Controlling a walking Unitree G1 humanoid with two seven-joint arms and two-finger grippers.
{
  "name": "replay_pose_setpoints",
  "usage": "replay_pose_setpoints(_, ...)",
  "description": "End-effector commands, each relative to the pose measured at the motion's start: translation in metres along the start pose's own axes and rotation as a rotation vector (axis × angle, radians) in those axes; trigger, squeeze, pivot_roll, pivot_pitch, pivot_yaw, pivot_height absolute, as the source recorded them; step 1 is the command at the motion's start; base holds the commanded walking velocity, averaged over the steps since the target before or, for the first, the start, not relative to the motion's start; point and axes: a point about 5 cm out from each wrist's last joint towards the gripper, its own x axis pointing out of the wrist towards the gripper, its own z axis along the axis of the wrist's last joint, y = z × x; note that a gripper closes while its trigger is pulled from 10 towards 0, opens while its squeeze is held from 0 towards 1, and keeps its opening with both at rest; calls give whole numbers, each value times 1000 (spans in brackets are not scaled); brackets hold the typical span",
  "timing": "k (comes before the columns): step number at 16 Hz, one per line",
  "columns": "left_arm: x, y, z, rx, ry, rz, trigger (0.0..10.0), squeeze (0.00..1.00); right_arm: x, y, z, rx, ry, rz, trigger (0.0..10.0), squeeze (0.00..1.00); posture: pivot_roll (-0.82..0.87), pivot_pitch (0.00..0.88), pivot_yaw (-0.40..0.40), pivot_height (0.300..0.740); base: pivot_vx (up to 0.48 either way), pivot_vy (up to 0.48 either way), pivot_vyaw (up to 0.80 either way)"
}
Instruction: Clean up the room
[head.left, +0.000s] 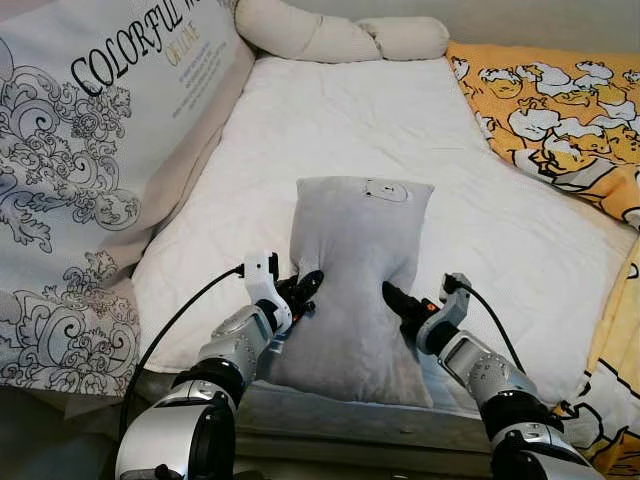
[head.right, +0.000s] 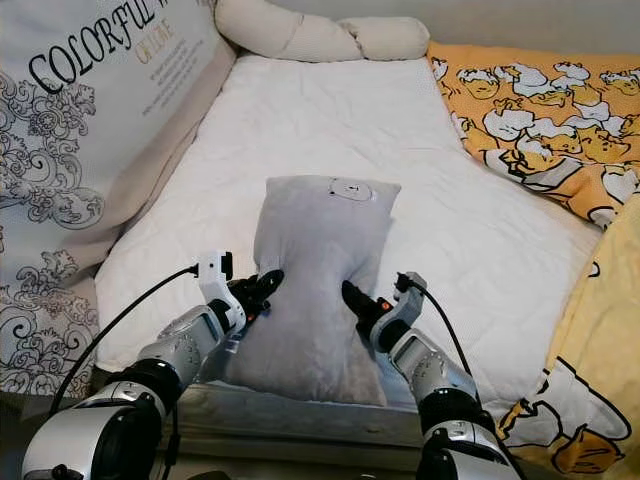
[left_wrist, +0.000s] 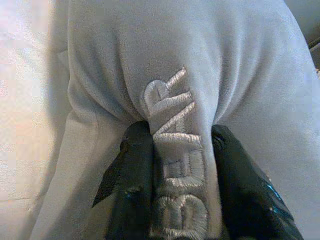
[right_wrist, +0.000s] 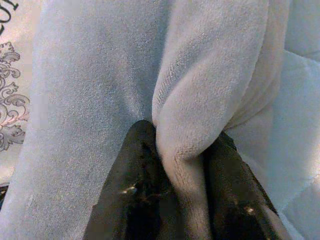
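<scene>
A grey plush pillow (head.left: 355, 270) with an embroidered word and a small face patch lies lengthwise on the white mattress (head.left: 350, 120), its near end at the bed's front edge. My left gripper (head.left: 305, 288) pinches the pillow's left side, and a fold of grey fabric (left_wrist: 175, 165) sits between its black fingers (left_wrist: 135, 185). On the pillow's right side my right gripper (head.left: 395, 298) is shut on another fold (right_wrist: 185, 150) of the plush.
A large cushion printed "COLORFUL" with grey scrollwork (head.left: 90, 150) leans along the bed's left side. A cream bolster (head.left: 340, 35) lies at the head. A yellow duck-print quilt (head.left: 560, 110) is bunched on the right and hangs over the right edge.
</scene>
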Motion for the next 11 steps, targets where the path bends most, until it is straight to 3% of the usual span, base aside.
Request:
replay_pose_setpoints(1, 1, -4, -14, 6, 73, -2, 0, 0, 10, 13, -1, -35, 21, 51, 0, 0, -34, 0, 29, 740, 0, 0, 0)
replay_pose_setpoints(3, 1, -4, -10, 24, 58, -11, 0, 0, 13, 20, 4, -96, 7, 64, 0, 0, -33, 0, 29, 740, 0, 0, 0)
replay_pose_setpoints(6, 5, -12, 3, 108, 22, -87, 0, 0, 19, 45, 20, -164, -56, 151, 0, 0, -24, 0, 30, 740, 0, 0, 0)
replay_pose_setpoints(8, 6, -18, 27, 220, -66, -142, 0, 0, 17, 59, 31, -197, -114, 196, 0, 0, -20, 0, 36, 740, 0, 0, 0)
replay_pose_setpoints(9, 4, -21, 44, 237, -141, -158, 0, 0, 13, 66, 35, -220, -147, 211, 0, 0, -14, 0, 35, 740, 0, 0, 0)
replay_pose_setpoints(11, -15, -28, 76, 294, -287, -174, 0, 0, -6, 82, 39, -231, -214, 232, 0, 0, -3, 0, 31, 740, 0, 0, 0)
